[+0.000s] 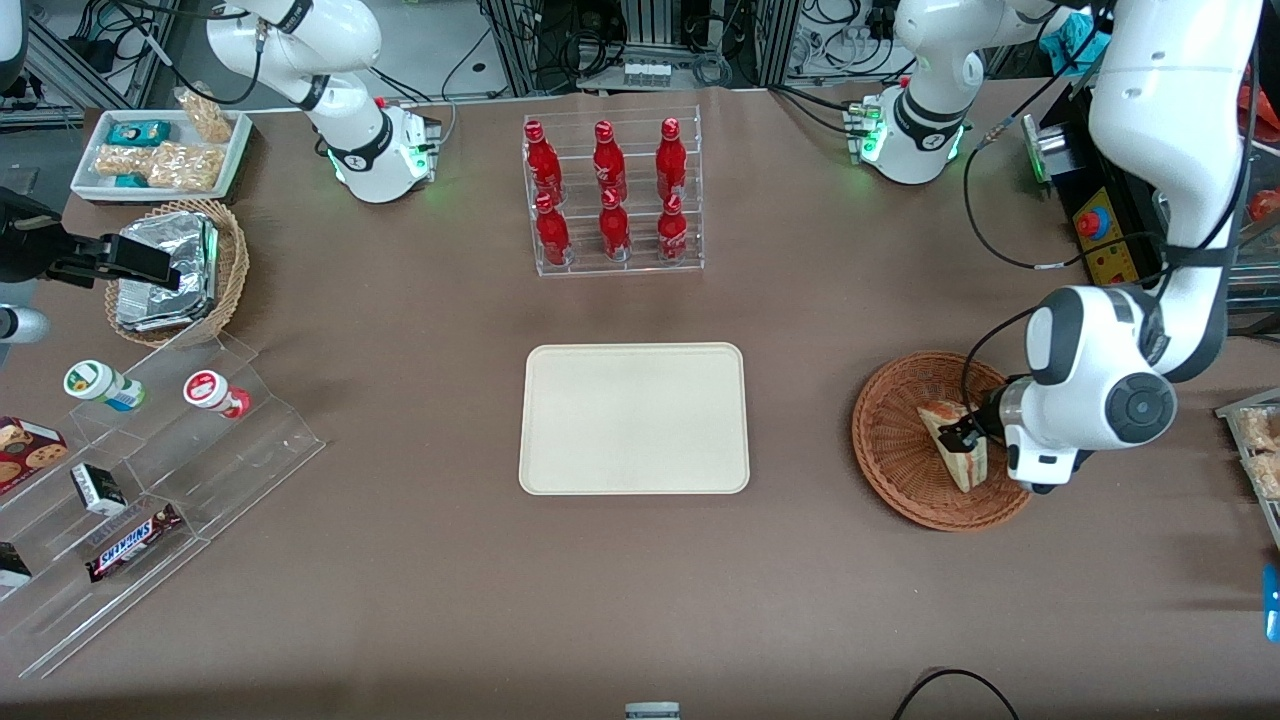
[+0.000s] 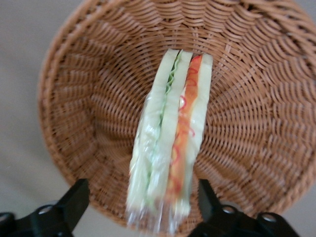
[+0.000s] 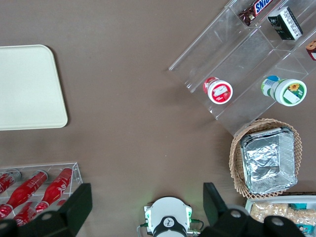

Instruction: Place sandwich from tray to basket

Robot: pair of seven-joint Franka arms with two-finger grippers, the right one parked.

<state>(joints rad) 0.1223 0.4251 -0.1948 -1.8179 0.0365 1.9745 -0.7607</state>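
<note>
My gripper (image 1: 962, 434) is low over the round wicker basket (image 1: 893, 455), at the sandwich (image 1: 964, 470) and hiding part of it in the front view. Seen from the left wrist, the gripper (image 2: 145, 186) is open, its two black fingertips spread wide and standing apart from the wrapped sandwich (image 2: 165, 123). That sandwich lies inside the woven basket (image 2: 252, 94), its cut face with white bread and orange and green filling showing. The flat cream tray (image 1: 634, 419) rests on the table beside the basket, toward the parked arm's end, with nothing on it.
A clear rack of red bottles (image 1: 612, 200) stands farther from the front camera than the tray. Toward the parked arm's end are a clear stepped shelf (image 1: 190, 480) with snacks and jars, and a foil package (image 1: 170, 270) in a basket. Packaged food (image 1: 1262, 430) lies toward the working arm's end.
</note>
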